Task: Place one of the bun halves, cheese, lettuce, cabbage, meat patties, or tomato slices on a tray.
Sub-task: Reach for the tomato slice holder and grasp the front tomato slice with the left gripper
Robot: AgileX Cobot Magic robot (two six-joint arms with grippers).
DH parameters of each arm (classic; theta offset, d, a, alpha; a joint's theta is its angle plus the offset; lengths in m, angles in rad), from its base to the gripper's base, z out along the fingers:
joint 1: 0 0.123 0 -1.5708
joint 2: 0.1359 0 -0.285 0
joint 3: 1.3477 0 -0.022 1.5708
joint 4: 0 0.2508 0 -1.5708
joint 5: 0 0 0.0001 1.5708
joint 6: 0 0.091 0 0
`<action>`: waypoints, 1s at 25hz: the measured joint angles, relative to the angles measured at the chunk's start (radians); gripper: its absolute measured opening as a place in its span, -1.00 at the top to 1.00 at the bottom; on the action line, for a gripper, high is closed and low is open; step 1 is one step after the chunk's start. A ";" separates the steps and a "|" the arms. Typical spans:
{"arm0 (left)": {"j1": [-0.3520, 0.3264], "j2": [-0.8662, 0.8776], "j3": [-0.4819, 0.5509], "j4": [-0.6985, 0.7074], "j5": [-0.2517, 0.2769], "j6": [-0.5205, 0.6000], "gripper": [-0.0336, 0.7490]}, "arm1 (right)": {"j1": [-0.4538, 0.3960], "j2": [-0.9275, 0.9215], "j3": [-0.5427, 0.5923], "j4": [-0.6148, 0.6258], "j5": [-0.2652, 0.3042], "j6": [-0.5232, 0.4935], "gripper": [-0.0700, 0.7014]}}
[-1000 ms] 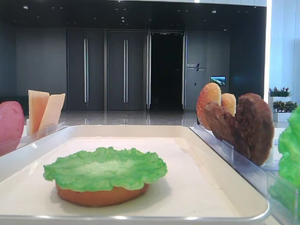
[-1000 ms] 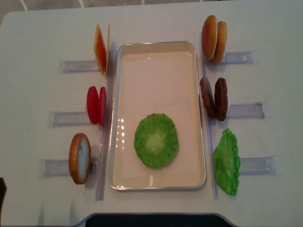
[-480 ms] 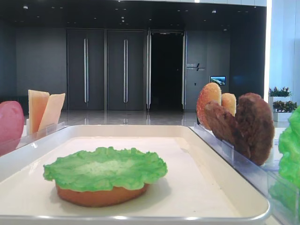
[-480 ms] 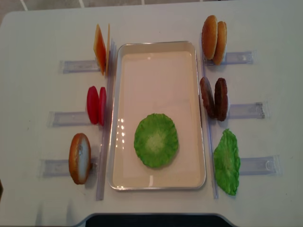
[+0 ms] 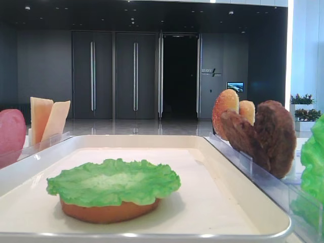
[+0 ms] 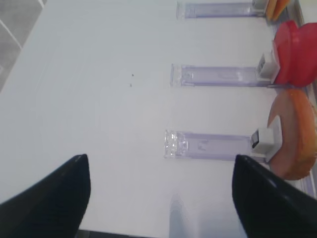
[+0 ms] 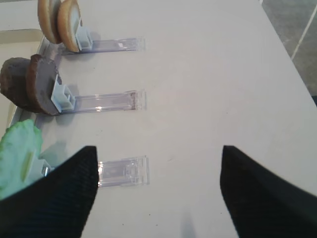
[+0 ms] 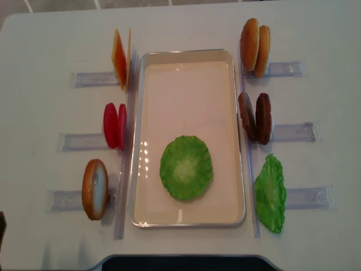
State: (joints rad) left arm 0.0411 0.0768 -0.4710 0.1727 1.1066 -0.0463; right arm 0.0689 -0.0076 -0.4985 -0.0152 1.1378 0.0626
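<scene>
With both my left hand [image 6: 158, 198] and right hand [image 7: 156, 193] wide open and empty above the worktop [image 8: 45, 34], I would take a meat patty [image 8: 263, 118], upright in its holder beside the tray [image 8: 186, 55], by its rim; it looks stiff, light and rough.

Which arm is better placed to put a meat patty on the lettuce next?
Probably the right: the meat patties stand right of the tray, and the right gripper is open beside them.

lettuce [image 8: 186, 167] on bun half [image 5: 109, 211], in tray [image 8: 186, 55]
</scene>
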 joint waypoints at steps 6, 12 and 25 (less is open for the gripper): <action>0.000 0.232 -0.061 0.000 -0.009 -0.016 -0.85 | 0.000 0.000 0.000 0.000 0.000 0.000 -0.53; 0.000 0.489 -0.177 0.000 -0.024 -0.017 -0.85 | 0.000 0.000 0.000 0.000 0.000 0.000 -0.53; 0.000 1.096 -0.478 0.000 0.028 -0.017 -0.85 | 0.000 0.000 0.000 0.000 0.000 0.000 -0.53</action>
State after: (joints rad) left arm 0.0411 1.1731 -0.9492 0.1727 1.1347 -0.0631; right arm 0.0689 -0.0076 -0.4985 -0.0152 1.1378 0.0626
